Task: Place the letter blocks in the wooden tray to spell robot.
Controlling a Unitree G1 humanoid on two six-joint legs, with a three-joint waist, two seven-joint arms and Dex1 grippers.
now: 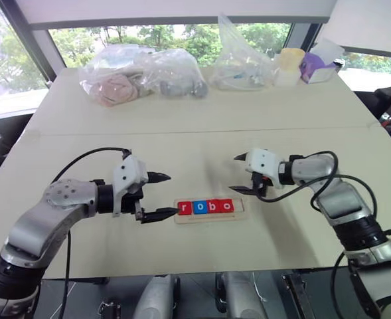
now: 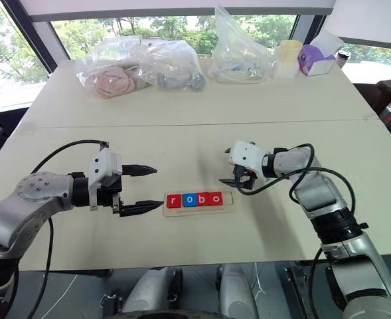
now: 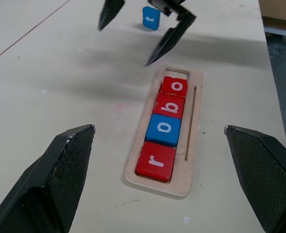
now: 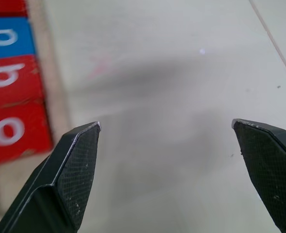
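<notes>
The wooden tray (image 1: pixel 210 216) lies near the table's front edge, between my two grippers. Four letter blocks sit in it, reading r (image 1: pixel 184 208), o (image 1: pixel 200 207), b (image 1: pixel 213 207), o (image 1: pixel 227 206): red, blue, red, red. The slot at the tray's right end (image 3: pixel 177 74) is bare. A blue t block (image 3: pixel 151 18) lies on the table beyond the right gripper. My left gripper (image 1: pixel 172 194) hovers open just left of the tray, with nothing between its fingers. My right gripper (image 1: pixel 234 174) hangs open near the tray's right end, also with nothing in it.
Clear plastic bags (image 1: pixel 142 73) with soft items lie along the far side of the table, beside a pale yellow cup (image 1: pixel 289 66) and a purple box (image 1: pixel 316 68). A seam (image 1: pixel 202 131) runs across the tabletop. The table's front edge (image 1: pixel 182 274) is close below the tray.
</notes>
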